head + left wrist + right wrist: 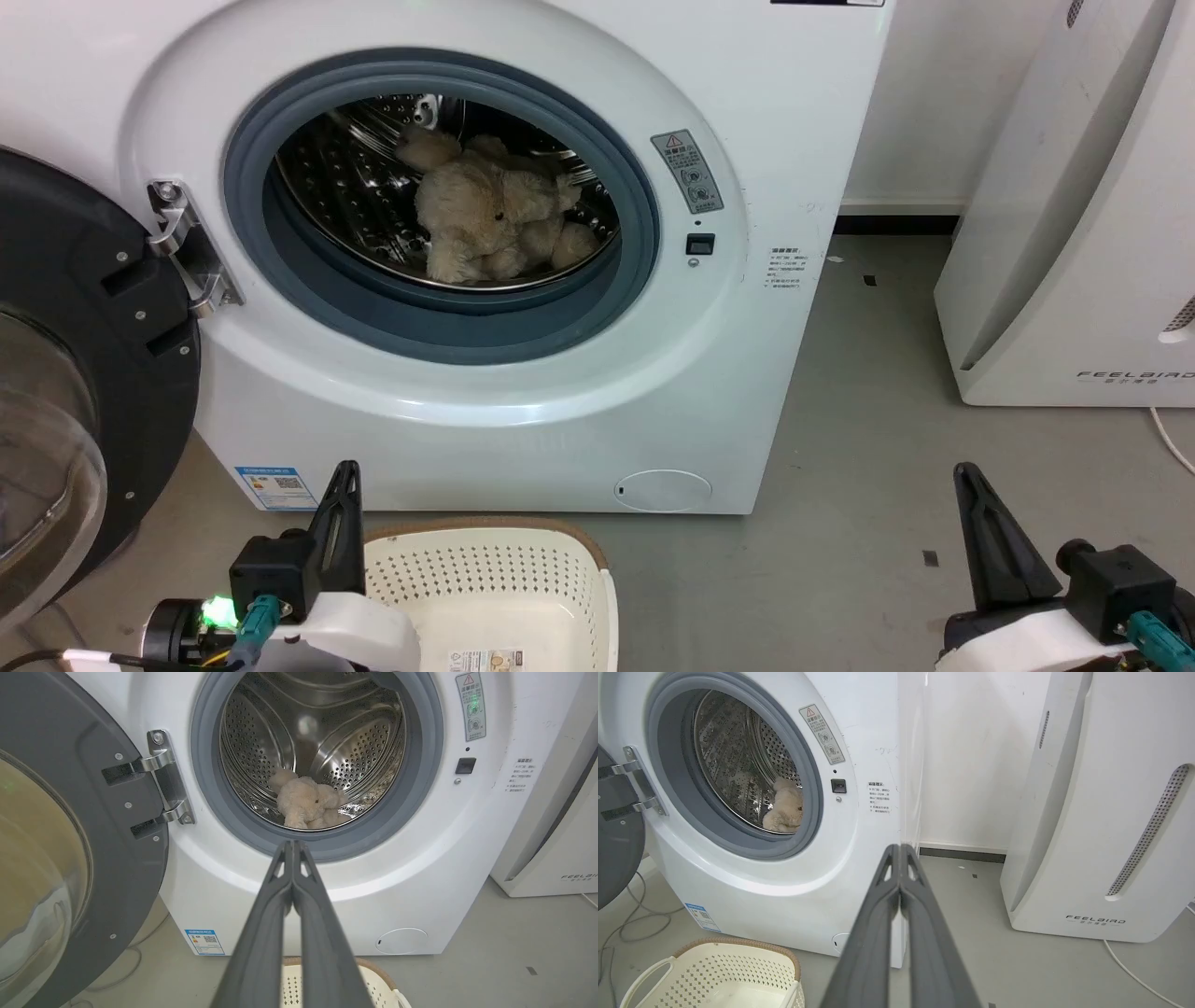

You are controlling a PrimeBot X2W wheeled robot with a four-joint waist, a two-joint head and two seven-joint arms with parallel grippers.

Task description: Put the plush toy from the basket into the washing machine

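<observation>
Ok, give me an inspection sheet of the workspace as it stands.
Surface: grey floor with small dark specks.
Job's things: plush toy lies inside the washing machine, door open; basket on the floor in front.
Clutter: nothing seen.
Tools: left tool and right tool both shut, holding nothing.
Cables: grey cables on the floor under the door; white cord beside the FEELBIRD appliance.
Surroundings: white wall behind, FEELBIRD appliance on the right.
</observation>
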